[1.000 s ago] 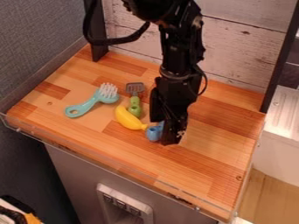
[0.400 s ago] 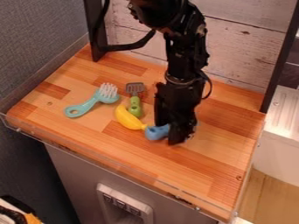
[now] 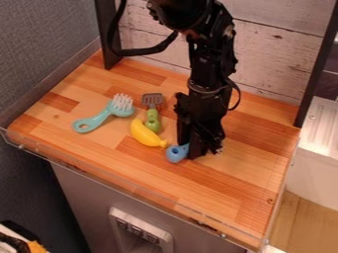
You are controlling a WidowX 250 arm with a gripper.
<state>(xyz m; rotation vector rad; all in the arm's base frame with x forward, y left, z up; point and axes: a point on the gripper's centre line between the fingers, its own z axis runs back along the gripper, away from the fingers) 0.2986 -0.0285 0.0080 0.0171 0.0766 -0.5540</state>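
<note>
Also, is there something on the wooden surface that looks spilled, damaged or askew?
Nothing stands out: I see no spill or damage. The teal brush, green-handled spatula and yellow banana lie loose, and the blue object is right beside the gripper.

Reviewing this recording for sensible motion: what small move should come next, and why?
Probably a slight lift straight up: the gripper is down at the blue toy and hides part of it, leaving any hold unclear, and the yellow banana lies close by, making a sideways push riskier.
</note>
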